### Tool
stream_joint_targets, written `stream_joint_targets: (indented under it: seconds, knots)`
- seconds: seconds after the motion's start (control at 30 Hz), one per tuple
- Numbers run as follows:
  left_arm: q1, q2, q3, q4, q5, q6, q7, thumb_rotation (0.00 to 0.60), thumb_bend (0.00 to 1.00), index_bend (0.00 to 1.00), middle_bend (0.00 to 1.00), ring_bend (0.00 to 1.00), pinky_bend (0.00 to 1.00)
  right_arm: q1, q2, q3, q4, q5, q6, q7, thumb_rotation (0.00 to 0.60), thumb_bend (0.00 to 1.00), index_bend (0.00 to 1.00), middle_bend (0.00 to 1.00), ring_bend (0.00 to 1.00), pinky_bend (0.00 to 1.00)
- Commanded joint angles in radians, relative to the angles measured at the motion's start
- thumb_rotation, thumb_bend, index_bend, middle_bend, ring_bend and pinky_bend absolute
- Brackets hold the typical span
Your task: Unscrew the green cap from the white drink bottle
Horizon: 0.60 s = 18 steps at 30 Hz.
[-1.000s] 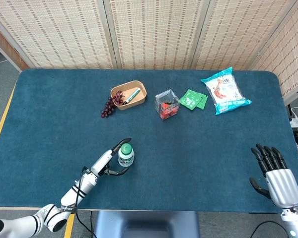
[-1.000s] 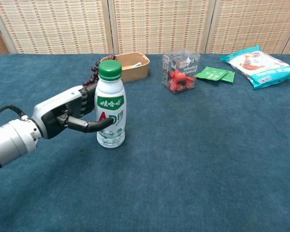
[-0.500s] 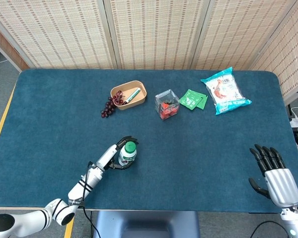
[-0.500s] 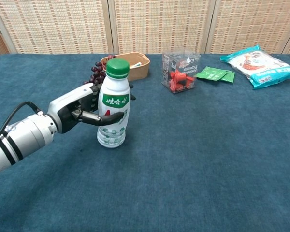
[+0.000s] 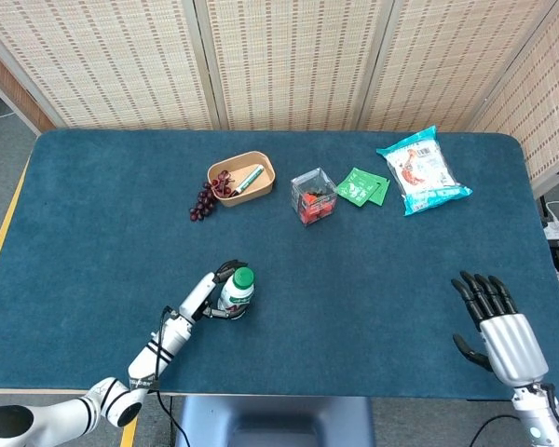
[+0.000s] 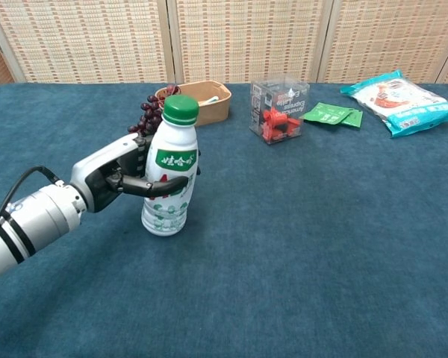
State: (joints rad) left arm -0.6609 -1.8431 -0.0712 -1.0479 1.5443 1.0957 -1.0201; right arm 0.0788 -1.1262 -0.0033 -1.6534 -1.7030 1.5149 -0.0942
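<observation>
The white drink bottle (image 6: 168, 186) with its green cap (image 6: 181, 108) stands near the table's front left, tilted a little with its cap leaning right. In the head view the bottle (image 5: 233, 294) shows from above, cap (image 5: 243, 277) on. My left hand (image 6: 123, 175) grips the bottle's body from the left, fingers wrapped around the label; the same hand (image 5: 211, 291) shows in the head view. My right hand (image 5: 492, 321) hovers at the table's front right corner, fingers spread, holding nothing. It is out of the chest view.
At the back stand a wooden bowl (image 5: 242, 178) with a pen, dark grapes (image 5: 203, 201), a clear box of red items (image 5: 313, 196), green sachets (image 5: 363, 186) and a snack bag (image 5: 421, 169). The blue tabletop (image 5: 373, 270) lies between my hands.
My left hand closed around the bottle and shifted it slightly towards the front left, leaning it. My right hand moved a little left and further onto the table.
</observation>
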Motion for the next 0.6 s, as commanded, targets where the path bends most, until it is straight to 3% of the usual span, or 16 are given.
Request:
stream_joint_targets:
  seconds: [0.03, 0.23, 0.37, 0.6]
  knots:
    - [0.005, -0.013, 0.01, 0.006, 0.005, 0.006, 0.001, 0.6, 0.69, 0.61, 0.62, 0.16, 0.0, 0.053, 0.018, 0.022, -0.058, -0.029, -0.046, -0.027, 0.6, 0.2, 0.0, 0.0, 0.0, 0.0]
    - [0.017, -0.041, 0.019, 0.01, 0.009, 0.029, 0.005, 0.6, 0.72, 0.62, 0.64, 0.17, 0.0, 0.188, 0.085, 0.083, -0.243, -0.018, -0.224, -0.156, 0.6, 0.2, 0.01, 0.0, 0.0, 0.0]
    - [0.032, -0.062, 0.006, 0.003, -0.007, 0.052, -0.031, 0.6, 0.72, 0.63, 0.65, 0.17, 0.0, 0.286, 0.101, 0.133, -0.349, 0.061, -0.37, -0.241, 0.6, 0.2, 0.04, 0.0, 0.0, 0.0]
    - [0.039, -0.064, -0.001, -0.001, -0.016, 0.054, -0.097, 0.6, 0.72, 0.64, 0.65, 0.16, 0.0, 0.369, 0.089, 0.175, -0.41, 0.16, -0.481, -0.324, 0.6, 0.2, 0.09, 0.0, 0.0, 0.0]
